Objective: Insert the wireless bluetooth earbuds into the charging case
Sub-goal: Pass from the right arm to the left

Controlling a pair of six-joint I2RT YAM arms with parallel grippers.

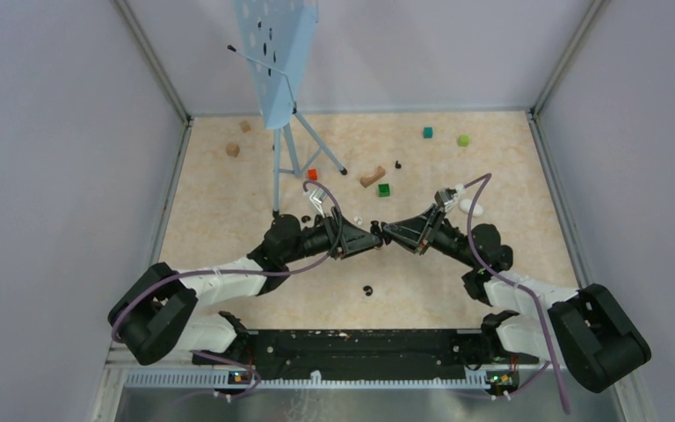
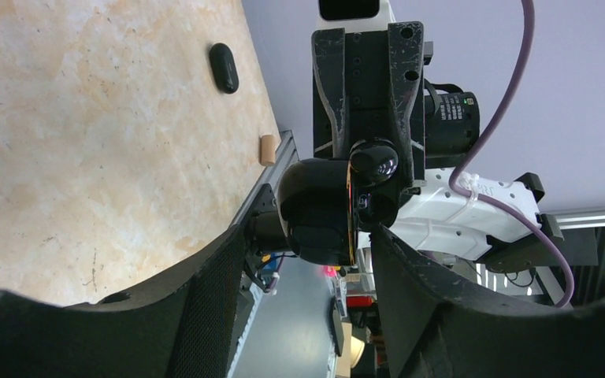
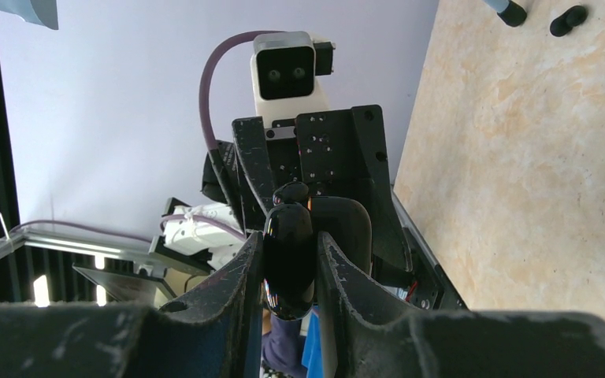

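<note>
My two grippers meet tip to tip above the table's middle. My right gripper [image 1: 389, 230] [image 3: 290, 240] is shut on the glossy black half of the black charging case [image 3: 287, 260] [image 2: 315, 209]. The case's other rounded half sticks out sideways, with an orange line at the seam. My left gripper [image 1: 371, 239] [image 2: 311, 236] stands with its jaws wide around the case, with a gap showing on one side. Black earbuds lie on the table [image 1: 367, 290] [image 1: 398, 163] [image 2: 223, 67] [image 3: 569, 17]. A tiny white earbud [image 1: 358, 220] lies just behind the grippers.
A blue perforated sheet on a tripod stand [image 1: 277, 61] rises at the back left, with its feet near a red cube [image 1: 312, 174]. Green [image 1: 384, 189], teal [image 1: 427, 132], lime [image 1: 463, 140] and wooden [image 1: 371, 177] blocks are scattered behind. A white oval object [image 1: 470, 207] lies to the right.
</note>
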